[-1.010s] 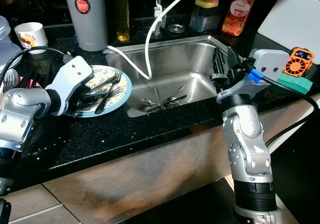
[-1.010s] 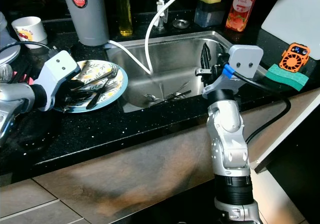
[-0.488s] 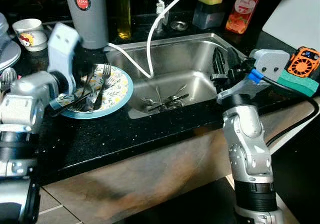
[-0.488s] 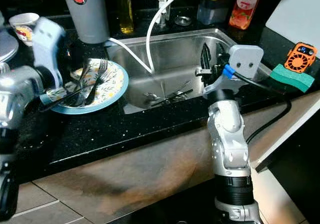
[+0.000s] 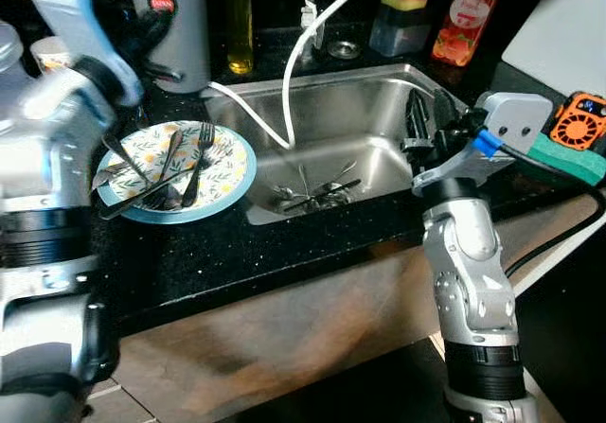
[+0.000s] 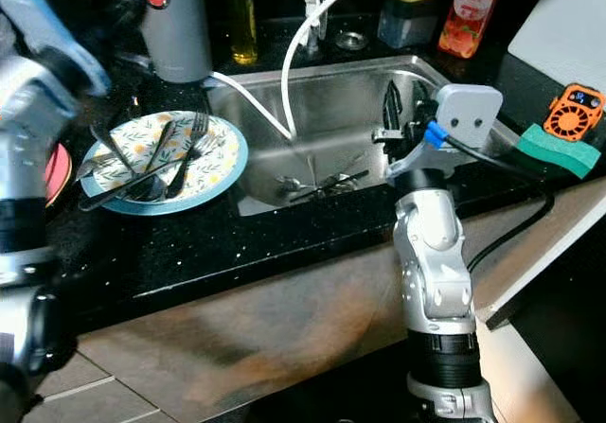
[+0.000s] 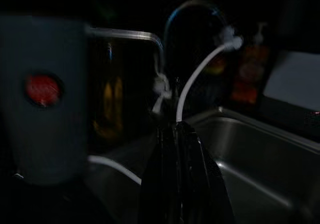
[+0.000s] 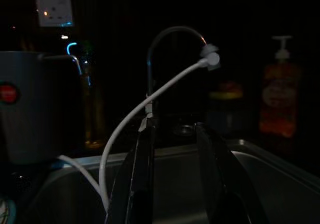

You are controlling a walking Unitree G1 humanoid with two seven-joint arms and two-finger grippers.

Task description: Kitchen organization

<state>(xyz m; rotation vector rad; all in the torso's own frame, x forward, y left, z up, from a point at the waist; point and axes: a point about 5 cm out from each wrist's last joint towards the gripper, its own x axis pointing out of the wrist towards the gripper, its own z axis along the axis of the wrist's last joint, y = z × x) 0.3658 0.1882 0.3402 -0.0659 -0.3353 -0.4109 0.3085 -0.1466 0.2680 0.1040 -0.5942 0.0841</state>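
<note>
Left arm has swung up and away from the plate [image 5: 175,172] since a second ago: it was down over the cutlery, now the left gripper [image 7: 177,149] sits high near the back-left of the bench, beside the grey canister [image 5: 180,21]. Left wrist view shows its fingers pressed together with nothing visible between them, pointing toward the faucet [image 8: 167,33] and white hose [image 5: 312,26]. Looks like it came off without a piece. The forks [image 5: 194,163] and other cutlery lie crossed on the plate, just left of the sink [image 5: 379,96]'s left rim. My read: step in hand is clearing cutlery from plate to sink, currently between attempts. Next move calls for bringing the left gripper back down, fingers opened, onto one handle that sticks clear of the pile; overlapping pieces may drag along. More cutlery [image 5: 312,191] lies on the sink floor near the front wall. Right arm hasn't shifted: forearm upright at the front edge, right gripper [image 8: 172,149] hanging over the sink's right rim, fingers narrowly apart, empty. Green sponge [image 5: 568,153] and orange fan [image 5: 578,115] sit at the right end of the bench.
</note>
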